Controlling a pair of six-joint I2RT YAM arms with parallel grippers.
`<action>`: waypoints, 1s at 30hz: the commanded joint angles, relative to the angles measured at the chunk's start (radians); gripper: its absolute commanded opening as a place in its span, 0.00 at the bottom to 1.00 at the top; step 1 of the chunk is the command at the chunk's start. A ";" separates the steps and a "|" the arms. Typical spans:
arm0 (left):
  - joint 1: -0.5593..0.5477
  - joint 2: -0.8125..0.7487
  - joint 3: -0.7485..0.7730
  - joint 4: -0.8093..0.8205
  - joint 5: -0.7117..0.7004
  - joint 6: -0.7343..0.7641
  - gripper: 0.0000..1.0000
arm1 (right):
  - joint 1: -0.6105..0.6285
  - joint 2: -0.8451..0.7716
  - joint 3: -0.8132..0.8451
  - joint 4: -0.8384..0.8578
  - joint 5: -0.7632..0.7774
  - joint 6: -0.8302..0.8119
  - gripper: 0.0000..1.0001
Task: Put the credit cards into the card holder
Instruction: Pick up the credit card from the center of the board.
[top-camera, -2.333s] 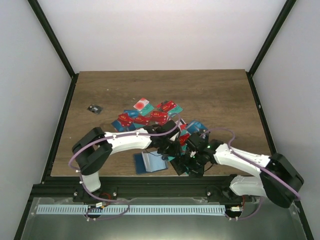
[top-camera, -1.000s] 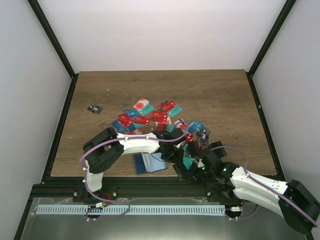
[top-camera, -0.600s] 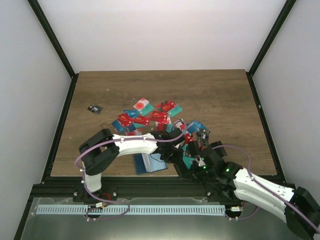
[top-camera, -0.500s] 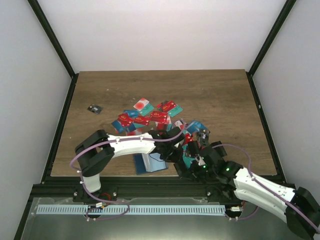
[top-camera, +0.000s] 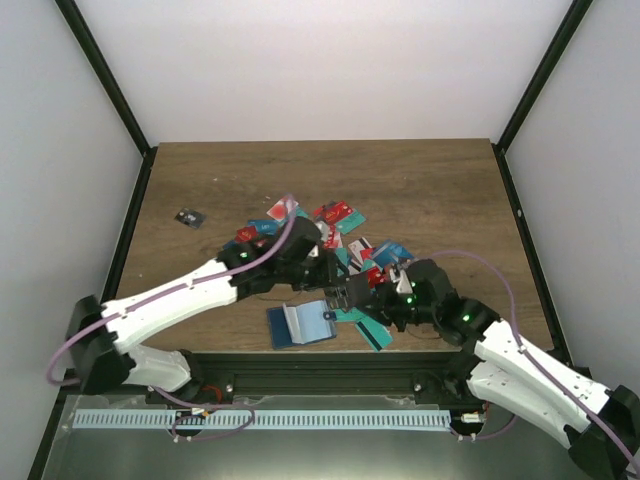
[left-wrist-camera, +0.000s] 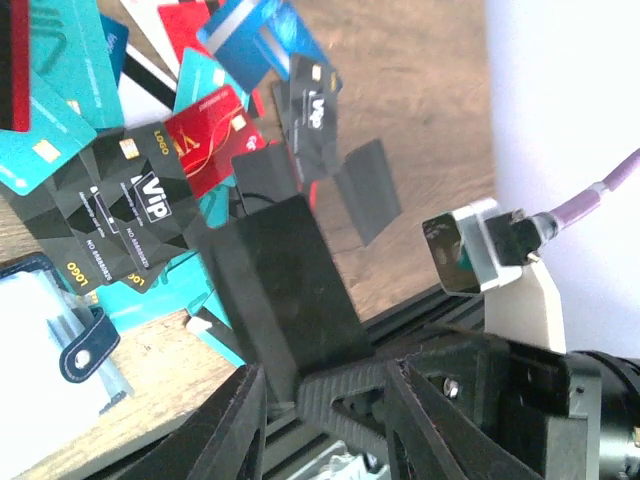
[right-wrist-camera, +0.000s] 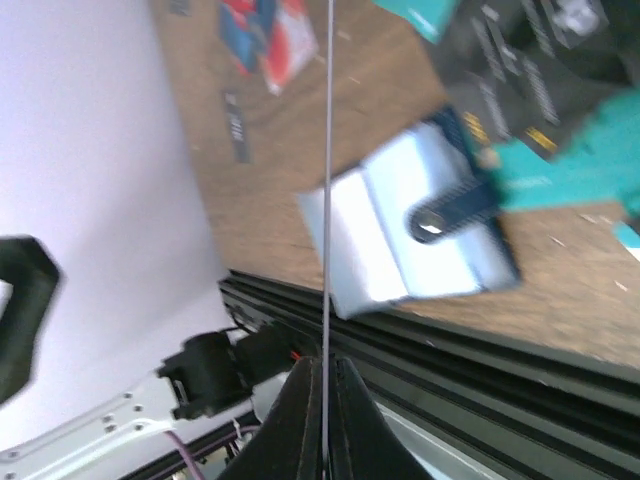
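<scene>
Both arms are built of smooth white shells, the left arm (top-camera: 175, 298) and the right arm (top-camera: 525, 362) alike, with bulky black joints (top-camera: 95, 352) between the links. A purple cable (top-camera: 470, 254) runs outside each arm. Small green lights (top-camera: 411, 287) glow on the right arm's black wrist. The left wrist's own housing (left-wrist-camera: 470, 400) is ribbed black plastic with a recessed screw (left-wrist-camera: 452, 383). Beside it, a white bracket (left-wrist-camera: 520, 290) takes another purple lead. The right gripper (right-wrist-camera: 322, 368) has slim black fingers.

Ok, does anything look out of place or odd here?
One black card lies alone toward the far left of the table, apart from the other credit cards, which sit in a messy overlapping heap mid-table. The card holder lies open near the front edge. Nothing looks damaged.
</scene>
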 joint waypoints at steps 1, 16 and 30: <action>0.022 -0.149 -0.073 0.043 -0.037 -0.122 0.36 | -0.018 -0.021 0.101 0.084 0.078 -0.047 0.01; 0.059 -0.400 -0.240 0.387 0.013 -0.252 0.51 | -0.026 -0.031 0.116 0.632 -0.017 0.026 0.01; 0.061 -0.377 -0.259 0.516 0.003 -0.240 0.35 | -0.025 0.020 0.105 0.797 -0.154 0.065 0.01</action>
